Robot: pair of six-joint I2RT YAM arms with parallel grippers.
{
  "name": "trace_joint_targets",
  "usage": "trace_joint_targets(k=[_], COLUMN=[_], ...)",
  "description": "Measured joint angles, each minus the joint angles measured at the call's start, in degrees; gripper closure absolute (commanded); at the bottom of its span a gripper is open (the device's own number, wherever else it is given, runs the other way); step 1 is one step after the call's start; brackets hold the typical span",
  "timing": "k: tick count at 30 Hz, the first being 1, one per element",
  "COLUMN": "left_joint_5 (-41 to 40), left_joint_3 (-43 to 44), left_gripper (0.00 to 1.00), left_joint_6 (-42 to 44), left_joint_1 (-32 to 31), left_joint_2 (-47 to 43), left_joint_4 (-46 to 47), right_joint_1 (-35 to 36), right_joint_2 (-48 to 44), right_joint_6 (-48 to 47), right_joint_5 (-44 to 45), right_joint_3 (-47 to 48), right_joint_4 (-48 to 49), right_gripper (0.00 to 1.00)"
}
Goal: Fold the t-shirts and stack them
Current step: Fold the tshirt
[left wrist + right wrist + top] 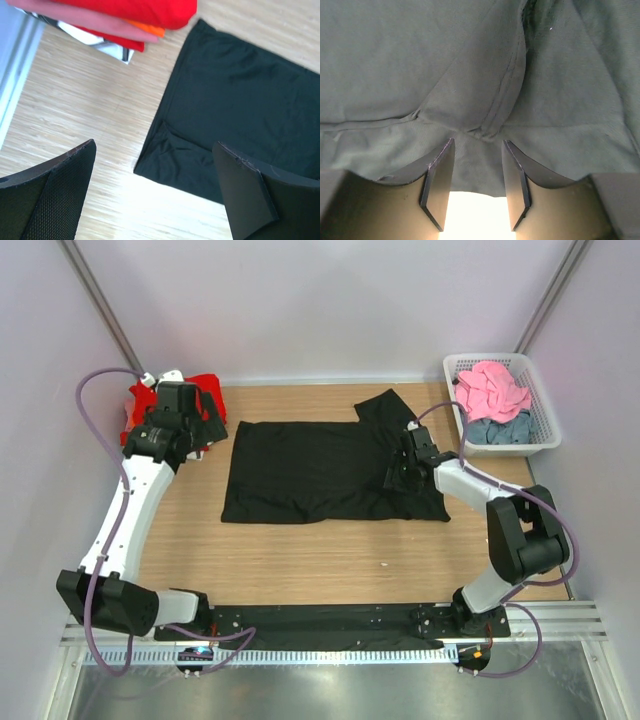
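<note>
A black t-shirt lies spread flat on the wooden table, one sleeve sticking out at the back right. My right gripper is low over the shirt's right part. In the right wrist view its jaws stand narrowly apart, with the shirt's edge lying between them, not pinched. My left gripper hovers open and empty by the shirt's left side; its wrist view shows the shirt's corner. A folded stack with a red shirt on top sits at the back left and also shows in the left wrist view.
A white lattice basket at the back right holds a pink shirt and a grey-blue one. Walls close in the table on three sides. The stack shows pink, orange and white layers under the red.
</note>
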Motion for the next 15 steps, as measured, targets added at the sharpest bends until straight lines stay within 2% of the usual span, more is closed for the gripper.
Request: trace_joint_targets(k=[10, 12, 15], left_joint_5=[-2.2, -2.4, -2.6], left_joint_3=[-0.1, -0.1, -0.1], left_gripper=[0.0, 0.0, 0.0], left_joint_6=[0.3, 0.3, 0.5], left_joint_1=[0.0, 0.0, 0.0], left_joint_2=[-1.3, -1.3, -1.3], left_joint_4=[0.8, 0.8, 0.8], right_joint_1=[0.0, 0.0, 0.0], right_joint_2=[4.2, 4.5, 5.6], right_joint_6=[0.1, 0.1, 0.1], right_joint_5=[-0.4, -0.4, -0.5], right_joint_3=[0.0, 0.0, 0.3], right_joint_4=[1.9, 2.5, 3.2], right_gripper=[0.54, 0.56, 0.65])
